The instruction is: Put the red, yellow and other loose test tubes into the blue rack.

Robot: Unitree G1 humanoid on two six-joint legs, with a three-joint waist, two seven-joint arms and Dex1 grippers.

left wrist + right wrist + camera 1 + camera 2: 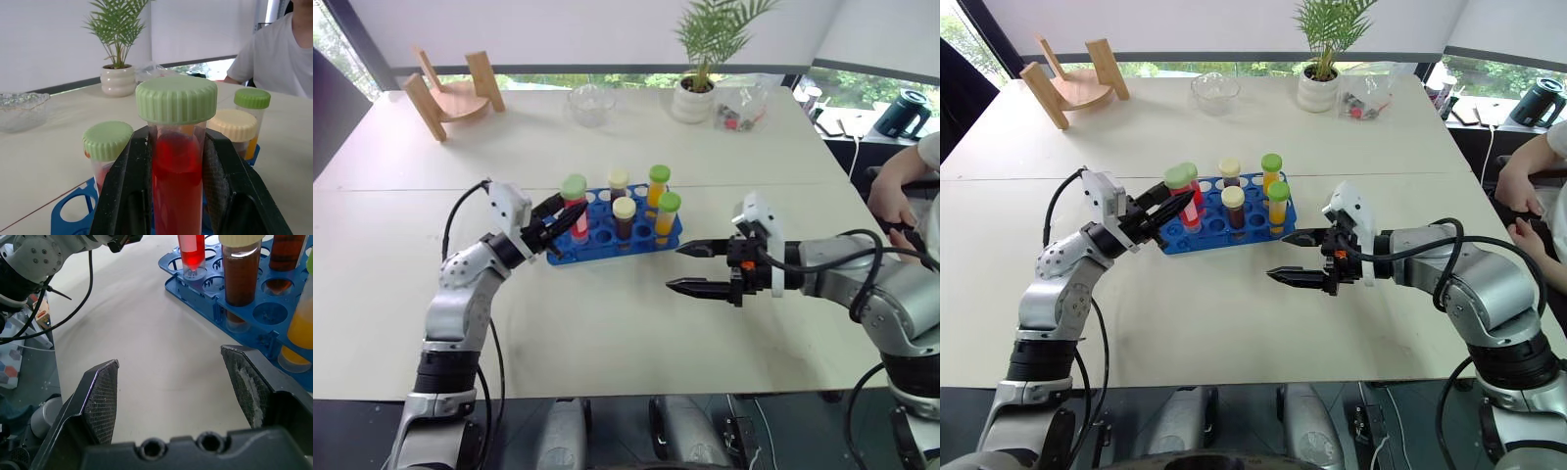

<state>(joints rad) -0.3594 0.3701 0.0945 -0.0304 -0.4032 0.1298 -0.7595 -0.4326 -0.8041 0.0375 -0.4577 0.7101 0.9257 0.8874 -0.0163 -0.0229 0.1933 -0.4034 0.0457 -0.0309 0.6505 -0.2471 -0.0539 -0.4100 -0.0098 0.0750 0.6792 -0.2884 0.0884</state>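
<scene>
Red test tube (177, 186) sits clamped between the left gripper (551, 227) fingers at frame centre, seemingly over the blue rack (607, 240); right gripper (703, 267) gapes empty.

Rack (636, 238) mid-table (607, 323), plant (697, 93) behind it

I work in what looks like an office or meeting room turned into a lab test space: a wide pale bench (607, 333) runs up to a row of windows with greenery outside. A potted palm (697, 88), a glass bowl (591, 103), a wooden stand (455, 93) and a kettle (904, 113) sit around, and a person (906, 191) sits at the bench's right edge.
</scene>
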